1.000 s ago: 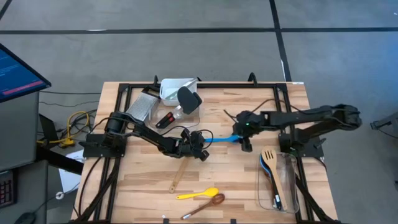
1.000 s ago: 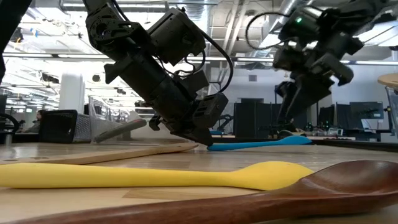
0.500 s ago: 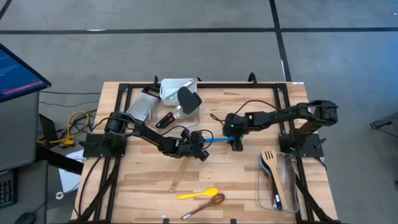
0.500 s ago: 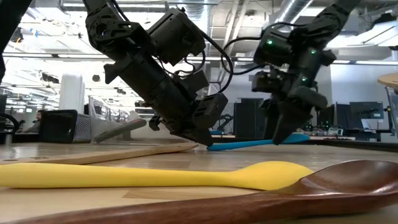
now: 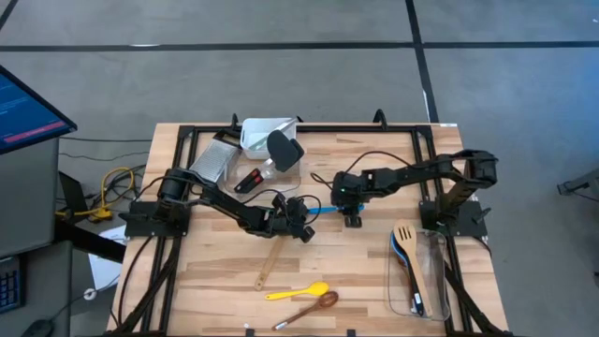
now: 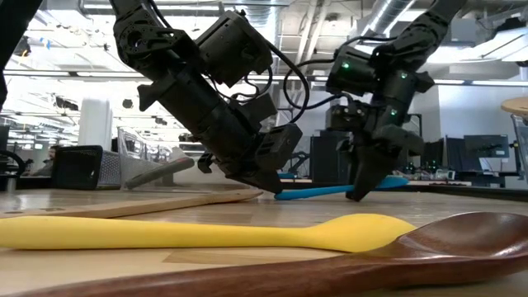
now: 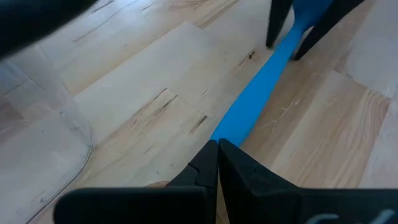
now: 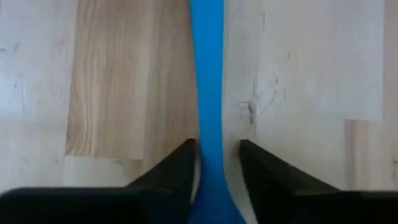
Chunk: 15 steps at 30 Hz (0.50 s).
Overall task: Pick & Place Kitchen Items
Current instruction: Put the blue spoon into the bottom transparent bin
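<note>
bench [image 5: 374,281] of pale wood planks, office behind; blue spoon [image 8: 208,93] lies flat, handle toward left gripper [image 7: 217,163], fingers shut empty; right gripper [image 8: 214,163] fingers part-open, straddling its neck.

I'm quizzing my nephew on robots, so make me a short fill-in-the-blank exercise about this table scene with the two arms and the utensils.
1. Both grippers meet at the ____ spoon in the middle of the table.
2. The right gripper has one of its fingers on each ____ of that spoon's handle.
3. The yellow spoon lies beside a dark ____ spoon near the table's front edge.
4. The left gripper has its fingers ____.

Missing words: blue; side; wooden; shut
</note>
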Tool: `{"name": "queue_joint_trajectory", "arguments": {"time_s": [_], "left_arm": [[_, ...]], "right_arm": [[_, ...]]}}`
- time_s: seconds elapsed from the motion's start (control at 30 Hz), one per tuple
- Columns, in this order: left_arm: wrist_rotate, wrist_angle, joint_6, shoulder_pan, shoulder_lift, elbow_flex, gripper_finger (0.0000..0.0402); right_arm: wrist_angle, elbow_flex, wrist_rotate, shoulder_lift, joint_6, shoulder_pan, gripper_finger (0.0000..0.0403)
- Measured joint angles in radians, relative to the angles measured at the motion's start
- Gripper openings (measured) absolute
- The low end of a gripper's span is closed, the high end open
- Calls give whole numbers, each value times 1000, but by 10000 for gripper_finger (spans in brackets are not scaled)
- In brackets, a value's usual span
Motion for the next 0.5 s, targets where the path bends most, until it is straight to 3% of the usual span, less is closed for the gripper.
{"name": "queue_joint_trajectory", "arguments": {"time_s": [0.17, 0.5], "left_arm": [[9, -10, 0, 0, 2, -2, 2], [2, -4, 0, -1, 2, -2, 2]], "right_arm": [[-28, -9, -2, -47, 1, 1, 29], [-19, -6, 0, -83, 11, 1, 29]]}}
